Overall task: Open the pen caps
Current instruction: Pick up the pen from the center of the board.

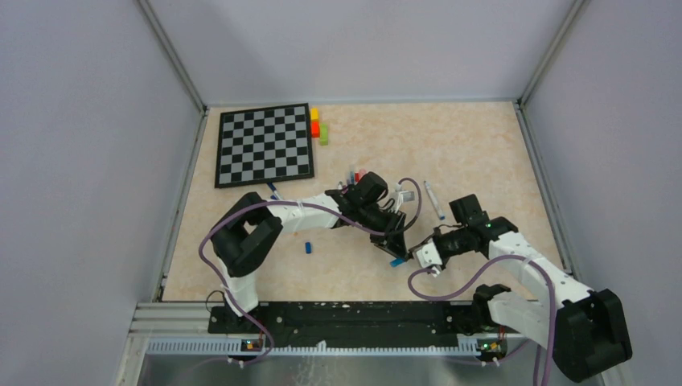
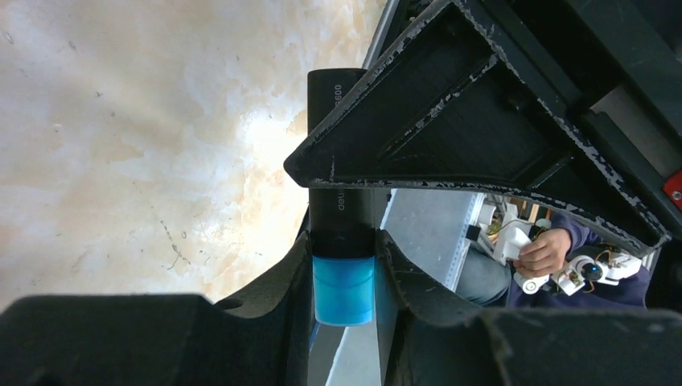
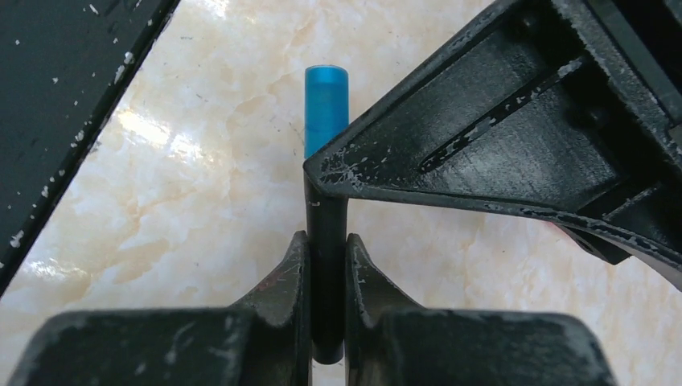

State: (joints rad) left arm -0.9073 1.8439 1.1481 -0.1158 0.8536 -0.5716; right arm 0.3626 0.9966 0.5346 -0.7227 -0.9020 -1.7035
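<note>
Both grippers hold one dark-barrelled pen (image 3: pixel 326 205) with a blue pen cap (image 2: pixel 343 288) just above the table. My left gripper (image 2: pixel 343 241) is shut on the cap end, its fingers (image 2: pixel 299 277) flanking the cap and the barrel's edge. My right gripper (image 3: pixel 327 241) is shut on the bare dark barrel, with the blue pen cap (image 3: pixel 326 100) sticking out past the left finger. From above, the left gripper (image 1: pixel 392 244) and right gripper (image 1: pixel 416 257) meet tip to tip over the pen cap (image 1: pixel 396 262).
A loose blue cap (image 1: pixel 308 247) lies left of the grippers. A bunch of pens (image 1: pixel 355 175) sits behind the left arm and a white pen (image 1: pixel 434 199) lies behind the right gripper. A chessboard (image 1: pixel 264 145) and coloured blocks (image 1: pixel 316 125) are at the back left.
</note>
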